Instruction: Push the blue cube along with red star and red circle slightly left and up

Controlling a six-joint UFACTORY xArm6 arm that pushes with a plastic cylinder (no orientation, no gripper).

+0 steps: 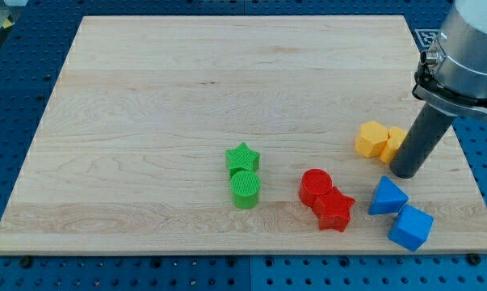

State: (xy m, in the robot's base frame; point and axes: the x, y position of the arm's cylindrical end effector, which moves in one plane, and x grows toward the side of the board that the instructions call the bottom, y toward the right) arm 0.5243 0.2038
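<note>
The blue cube [411,227] sits near the board's bottom right corner, touching a blue triangle [387,196] up and left of it. The red star [334,210] lies to their left, touching the red circle [315,185] just above and left of it. My tip [405,173] is down on the board at the right, just above the blue triangle and up and right of the red pair, about a block's length above the blue cube.
Two yellow blocks [371,139] [394,142] lie side by side just left of the rod. A green star [242,158] and a green circle [245,189] touch near the bottom middle. The board's right edge [459,153] is close to the rod.
</note>
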